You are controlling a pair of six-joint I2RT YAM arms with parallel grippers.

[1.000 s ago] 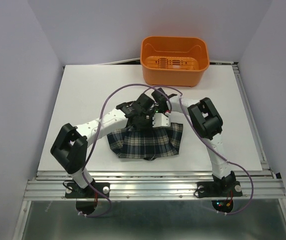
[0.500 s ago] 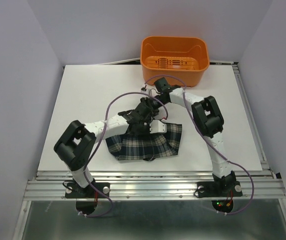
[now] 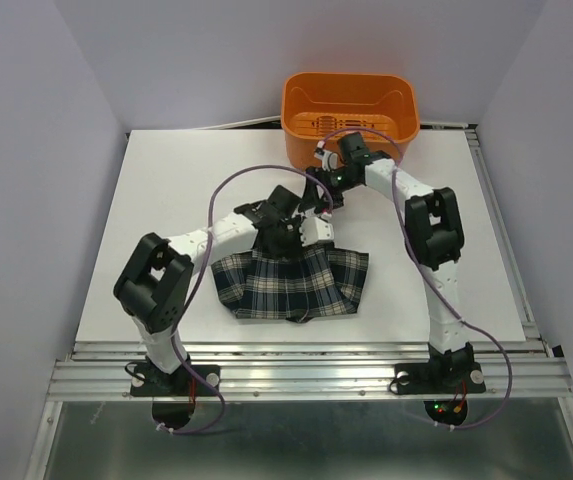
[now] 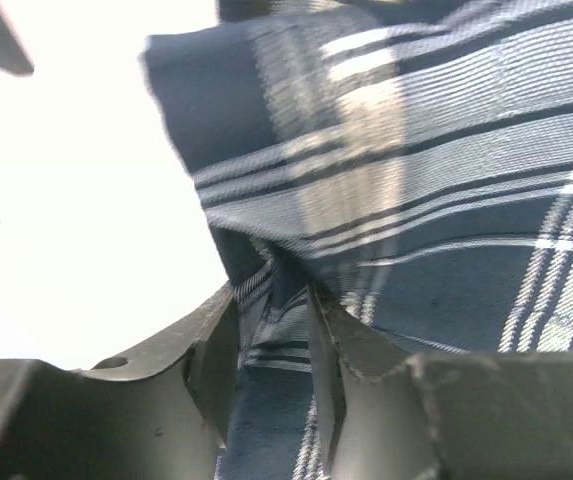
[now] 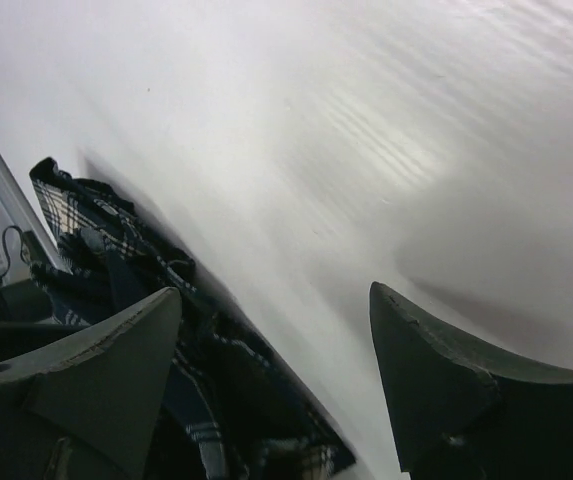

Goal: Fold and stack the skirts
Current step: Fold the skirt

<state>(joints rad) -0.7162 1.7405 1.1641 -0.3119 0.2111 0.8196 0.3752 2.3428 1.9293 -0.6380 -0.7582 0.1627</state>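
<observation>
Skirt (image 3: 291,285) looks folded, nothing stacked yet; right gripper (image 5: 274,370) spread wide, empty; left gripper (image 4: 271,305) straddles cloth, can't tell if clamped.

Far edge of skirt (image 3: 291,287) hidden beneath left hand (image 3: 288,243)

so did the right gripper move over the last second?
Yes. In the top view the right gripper has pulled off the skirt and gone up-frame toward the orange basket. It is now just in front of the basket's near wall, jaws open over bare table.
</observation>
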